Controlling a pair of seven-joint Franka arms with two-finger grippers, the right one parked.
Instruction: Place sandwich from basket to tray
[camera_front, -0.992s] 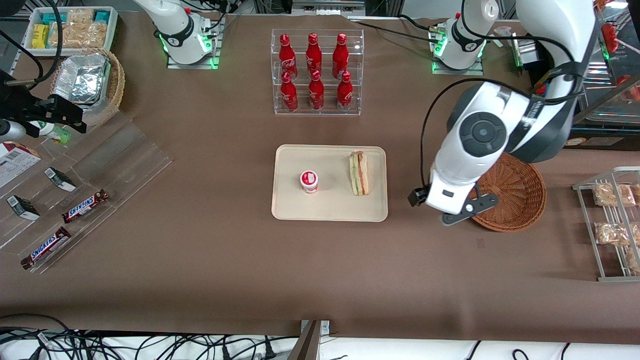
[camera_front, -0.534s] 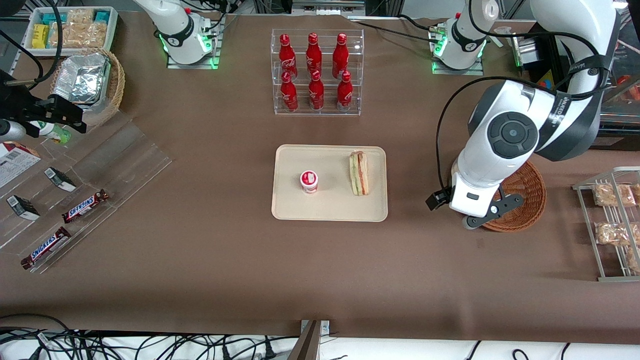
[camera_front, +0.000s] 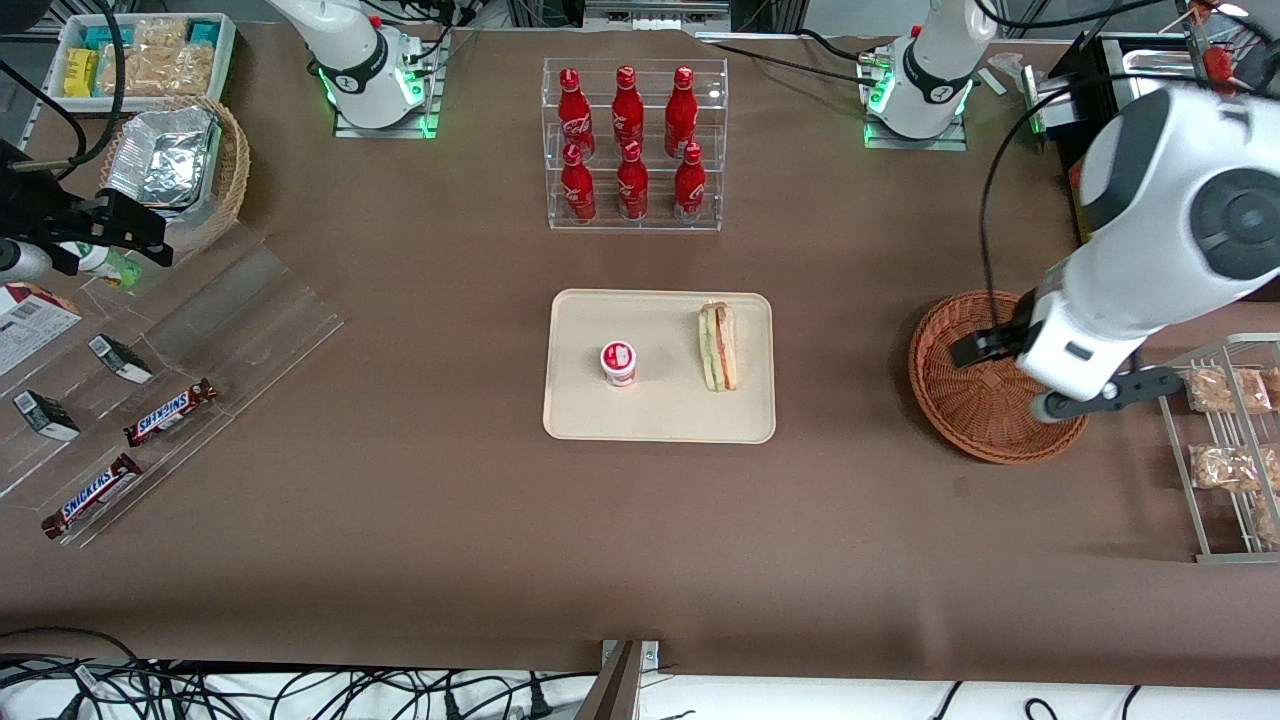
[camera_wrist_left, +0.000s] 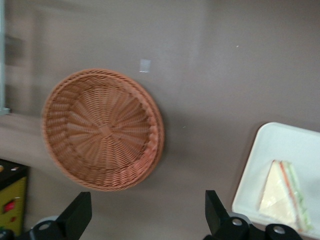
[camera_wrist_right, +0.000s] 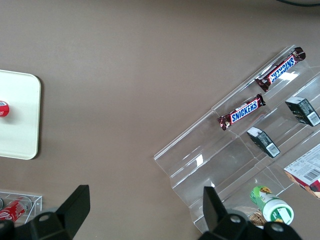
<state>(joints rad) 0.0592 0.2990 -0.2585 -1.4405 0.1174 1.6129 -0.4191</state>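
While I watch from the front, the triangular clear-wrapped wedge sandwich lies on the flat cream-beige rectangular tray, beside a small red-and-white lidded cup. My left arm's hand hangs above the round reddish-brown wicker basket with its fingers spread wide and nothing between them. Basket and tray sit well apart on the brown desk.

Brown table with tray, basket
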